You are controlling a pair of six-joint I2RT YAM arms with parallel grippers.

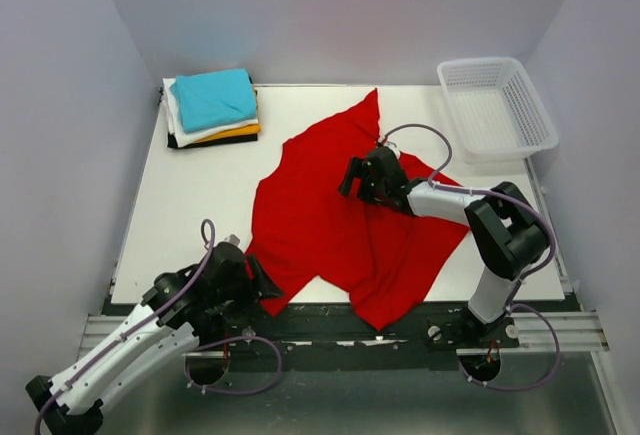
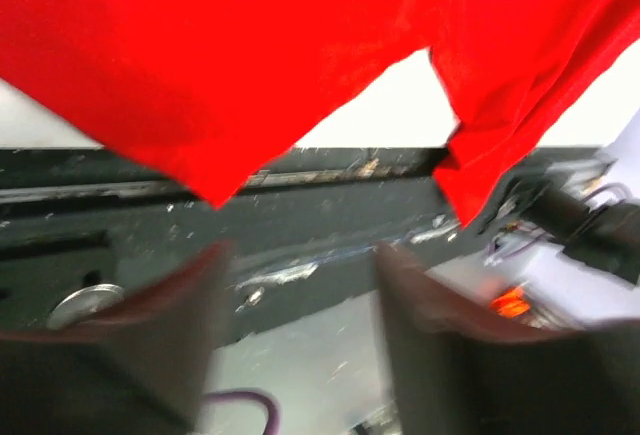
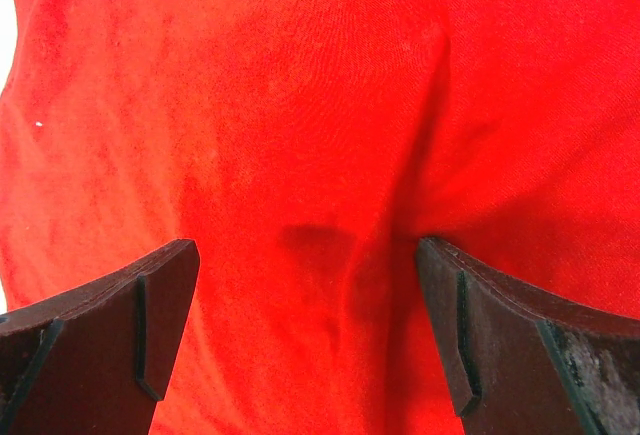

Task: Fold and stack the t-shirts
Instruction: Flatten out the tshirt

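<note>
Red t-shirt (image 1: 330,215): spread on bench (image 1: 200,205). Left fingers (image 2: 170,345): parted, empty, at near hem. Right fingers (image 3: 140,305): parted above cloth.

The top view looks down from high at the near side, far enough to hold the whole table (image 1: 200,195); the left wrist view sits low at the near left edge, close to the front rail (image 2: 330,205); the right wrist view looks down very closely; all three share the red shirt (image 1: 330,220).
</note>
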